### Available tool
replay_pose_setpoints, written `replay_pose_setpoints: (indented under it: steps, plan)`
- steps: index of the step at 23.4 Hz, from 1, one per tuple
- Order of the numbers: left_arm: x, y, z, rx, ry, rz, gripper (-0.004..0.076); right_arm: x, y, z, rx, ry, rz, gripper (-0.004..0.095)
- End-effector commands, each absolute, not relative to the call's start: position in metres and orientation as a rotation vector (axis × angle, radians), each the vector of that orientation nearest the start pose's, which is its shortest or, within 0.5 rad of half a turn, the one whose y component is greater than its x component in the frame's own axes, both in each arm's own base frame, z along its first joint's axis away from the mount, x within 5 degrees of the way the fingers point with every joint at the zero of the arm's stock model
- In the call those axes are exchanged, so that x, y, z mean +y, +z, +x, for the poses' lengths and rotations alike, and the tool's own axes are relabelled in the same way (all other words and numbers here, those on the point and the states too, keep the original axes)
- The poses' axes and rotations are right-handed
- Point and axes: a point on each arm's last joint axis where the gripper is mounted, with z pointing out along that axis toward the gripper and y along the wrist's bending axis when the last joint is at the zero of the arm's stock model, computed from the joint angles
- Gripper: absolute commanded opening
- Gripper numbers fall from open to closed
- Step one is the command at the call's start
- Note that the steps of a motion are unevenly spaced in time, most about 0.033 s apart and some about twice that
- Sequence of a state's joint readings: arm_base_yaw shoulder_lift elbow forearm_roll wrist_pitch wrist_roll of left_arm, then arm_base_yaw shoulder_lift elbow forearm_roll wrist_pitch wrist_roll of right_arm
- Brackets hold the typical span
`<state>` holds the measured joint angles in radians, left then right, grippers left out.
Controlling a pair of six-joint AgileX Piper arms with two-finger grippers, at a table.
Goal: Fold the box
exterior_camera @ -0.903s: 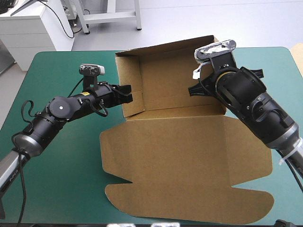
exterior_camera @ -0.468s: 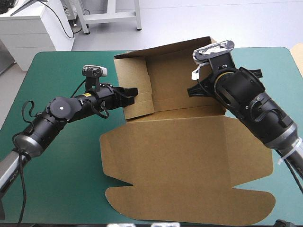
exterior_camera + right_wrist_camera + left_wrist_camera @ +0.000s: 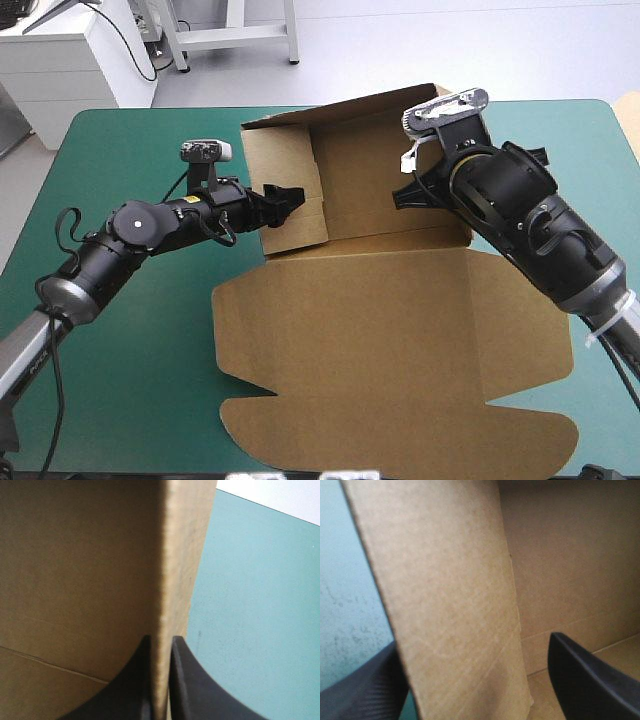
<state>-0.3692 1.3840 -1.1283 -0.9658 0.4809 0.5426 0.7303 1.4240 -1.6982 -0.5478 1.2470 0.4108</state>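
Note:
The brown box [image 3: 400,340] lies mid-table, its walls raised at the far end and its lid flat toward the front edge. My left gripper [image 3: 287,196] is open astride the folded-in left wall [image 3: 280,155]. In the left wrist view that wall [image 3: 450,595] stands between the black fingers [image 3: 590,680], one outside and one inside the box. My right gripper [image 3: 408,190] is shut on the right wall. In the right wrist view the wall's edge [image 3: 165,570] is pinched between the fingers [image 3: 187,680].
Bare teal-green cover [image 3: 130,340] shows left of the box, with a narrower strip at the right [image 3: 600,150]. The lid's rounded flaps [image 3: 300,430] reach close to the table's front edge.
The left wall's flap has swung inward into the box. My left gripper, shut on it earlier, has opened and shifted slightly inward. The right gripper keeps its hold.

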Motion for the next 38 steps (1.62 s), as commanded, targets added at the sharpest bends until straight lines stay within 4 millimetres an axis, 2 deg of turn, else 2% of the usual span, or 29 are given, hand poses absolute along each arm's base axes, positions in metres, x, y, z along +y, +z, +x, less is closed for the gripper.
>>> replay_pose_setpoints:
  steps: [1,7,13,15,16,17,19,26,34,35,38]
  plan:
    - [-0.153,0.370,0.275,2.025,-0.951,0.234,0.0529,0.163,0.477,0.222,2.166,0.097,-0.430,-0.0006]
    - [-0.152,0.383,0.278,1.971,-0.947,0.209,0.0529,0.148,0.491,0.210,2.115,0.091,-0.405,-0.0006]
    - [-0.153,0.386,0.277,1.969,-0.967,0.220,0.0523,0.133,0.502,0.197,2.084,0.086,-0.380,-0.0006]
    - [-0.155,0.386,0.275,1.979,-1.017,0.214,0.0445,0.134,0.501,0.197,2.086,0.085,-0.381,-0.0006]
    - [-0.157,0.387,0.273,1.985,-1.065,0.205,0.0340,0.136,0.499,0.200,2.094,0.082,-0.385,-0.0006]
    - [-0.158,0.387,0.272,1.986,-1.081,0.201,0.0288,0.137,0.499,0.200,2.095,0.078,-0.385,-0.0006]
    - [-0.159,0.388,0.271,1.986,-1.114,0.190,0.0001,0.140,0.494,0.207,2.102,0.038,-0.385,-0.0006]
    - [-0.153,0.403,0.261,1.935,-1.039,0.274,-0.0008,0.154,0.477,0.223,2.168,-0.012,-0.399,-0.0006]
    - [-0.154,0.402,0.256,1.963,-1.052,0.316,-0.0003,0.157,0.469,0.230,2.207,-0.064,-0.373,-0.0006]
    - [-0.154,0.402,0.256,1.955,-1.040,0.324,0.0010,0.156,0.469,0.231,2.205,-0.074,-0.370,-0.0006]
    - [-0.155,0.401,0.254,1.945,-1.013,0.415,0.0180,0.154,0.470,0.232,2.192,-0.107,-0.357,-0.0006]
